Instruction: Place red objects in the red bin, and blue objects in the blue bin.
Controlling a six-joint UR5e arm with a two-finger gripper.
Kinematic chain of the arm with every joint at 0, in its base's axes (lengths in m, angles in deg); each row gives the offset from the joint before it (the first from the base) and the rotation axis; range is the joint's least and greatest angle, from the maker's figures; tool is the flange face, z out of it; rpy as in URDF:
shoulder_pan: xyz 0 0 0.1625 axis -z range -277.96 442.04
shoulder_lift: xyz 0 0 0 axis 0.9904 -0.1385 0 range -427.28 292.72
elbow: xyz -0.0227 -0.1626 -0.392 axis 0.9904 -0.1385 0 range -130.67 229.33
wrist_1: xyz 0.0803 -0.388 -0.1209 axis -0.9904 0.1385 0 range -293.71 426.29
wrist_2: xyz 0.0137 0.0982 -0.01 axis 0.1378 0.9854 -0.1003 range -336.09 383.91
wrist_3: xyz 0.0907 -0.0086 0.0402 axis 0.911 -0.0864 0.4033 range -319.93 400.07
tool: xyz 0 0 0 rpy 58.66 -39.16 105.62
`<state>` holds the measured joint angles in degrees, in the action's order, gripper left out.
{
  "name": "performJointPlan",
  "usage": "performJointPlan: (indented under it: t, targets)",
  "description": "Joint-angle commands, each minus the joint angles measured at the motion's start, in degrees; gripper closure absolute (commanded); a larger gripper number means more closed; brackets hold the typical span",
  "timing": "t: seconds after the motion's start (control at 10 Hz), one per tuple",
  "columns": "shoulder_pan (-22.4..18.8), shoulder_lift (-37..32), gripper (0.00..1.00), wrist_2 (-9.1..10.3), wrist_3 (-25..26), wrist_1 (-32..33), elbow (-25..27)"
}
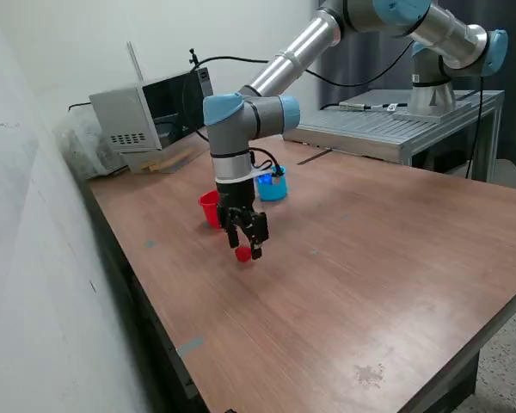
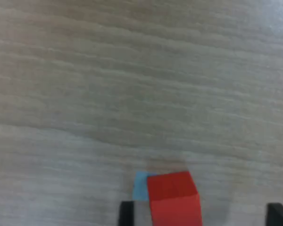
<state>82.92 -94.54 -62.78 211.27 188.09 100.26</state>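
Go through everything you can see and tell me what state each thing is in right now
Red cube: on the table, between the fingers, not gripped.
Gripper: open, down at the table.
Red cup: upright, contents hidden.
Light-blue cup: upright, partly behind the arm.

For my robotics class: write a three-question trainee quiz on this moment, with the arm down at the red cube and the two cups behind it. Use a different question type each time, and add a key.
1. True or false: the red cube lies between the gripper's two fingers.
2. Multiple choice: in the exterior view, where does the red cup stand relative to the light-blue cup?
A. on the exterior view's left
B. on the exterior view's right
C. stacked inside it
3. Fill in: the cube rests on the wooden ____.

Key
1. True; the wrist view shows a dark finger on either side of the cube, apart from it.
2. A
3. table
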Motion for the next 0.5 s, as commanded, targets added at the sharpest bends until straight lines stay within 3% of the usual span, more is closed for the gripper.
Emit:
performJointPlan:
  t: [0.0,0.1,0.4]
  targets:
    - [0.00,0.19,1.00,-0.93,-0.08,0.54,-0.04]
    - [0.00,0.19,1.00,-2.59,-0.08,0.46,0.31]
    - [0.00,-1.29,1.00,-3.65,0.18,0.46,0.39]
